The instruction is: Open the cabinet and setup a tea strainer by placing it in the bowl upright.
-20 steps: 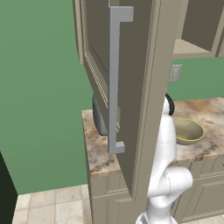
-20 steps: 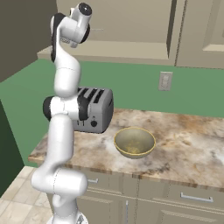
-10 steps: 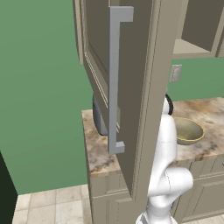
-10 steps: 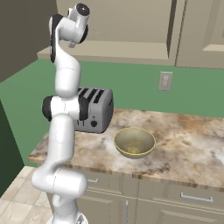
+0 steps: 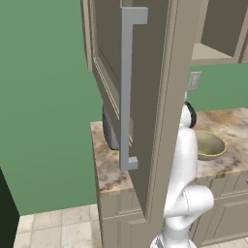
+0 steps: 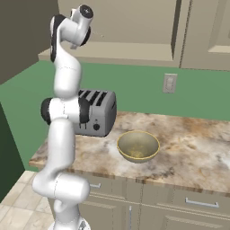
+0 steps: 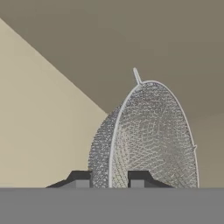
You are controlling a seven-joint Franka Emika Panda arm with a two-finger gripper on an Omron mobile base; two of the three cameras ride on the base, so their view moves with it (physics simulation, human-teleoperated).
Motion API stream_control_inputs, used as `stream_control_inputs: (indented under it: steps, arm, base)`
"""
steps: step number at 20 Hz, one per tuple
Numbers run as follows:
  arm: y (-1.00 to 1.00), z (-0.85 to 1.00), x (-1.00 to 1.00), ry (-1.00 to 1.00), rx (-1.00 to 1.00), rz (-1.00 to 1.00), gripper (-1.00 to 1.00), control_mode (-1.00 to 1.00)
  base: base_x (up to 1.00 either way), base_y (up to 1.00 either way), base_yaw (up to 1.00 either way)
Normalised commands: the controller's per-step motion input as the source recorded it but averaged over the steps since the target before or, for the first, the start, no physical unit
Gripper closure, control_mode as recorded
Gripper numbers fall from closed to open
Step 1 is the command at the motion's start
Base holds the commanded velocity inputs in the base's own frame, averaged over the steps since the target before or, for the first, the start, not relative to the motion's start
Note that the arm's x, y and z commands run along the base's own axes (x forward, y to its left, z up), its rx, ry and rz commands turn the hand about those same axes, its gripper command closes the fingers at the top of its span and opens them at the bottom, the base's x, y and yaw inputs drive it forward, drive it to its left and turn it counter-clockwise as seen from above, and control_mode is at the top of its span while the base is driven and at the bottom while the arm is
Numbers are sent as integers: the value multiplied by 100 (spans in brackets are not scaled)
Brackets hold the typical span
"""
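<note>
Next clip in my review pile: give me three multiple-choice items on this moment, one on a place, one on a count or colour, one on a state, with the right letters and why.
1. Where does the bowl sit?
A. on the counter, right of the toaster in the right base view
B. on top of the toaster
C. on the floor

2. What colour is the wall behind the counter?
A. white
B. green
C. blue

3. How is the cabinet door?
A. shut
B. taken off
C. swung open

Answers:
1 A: in the right base view the bowl rests on the stone counter beside the toaster.
2 B: green shows behind the outlet.
3 C: in the left base view the door with its grey handle stands out over the counter edge; in the hand view the strainer rim sits between the fingertips.
</note>
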Motion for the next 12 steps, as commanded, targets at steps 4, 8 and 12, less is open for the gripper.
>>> stream_control_inputs:
  steps: [4,8,12]
  arm:
    - [-3,2,-1,-5,17,-6,100,-100]
    - [0,3,-21,-3,0,-8,100,-100]
    - [-2,3,-44,0,0,-10,100,-100]
  base:
    - [0,0,0]
    - [0,0,0]
    - [0,0,0]
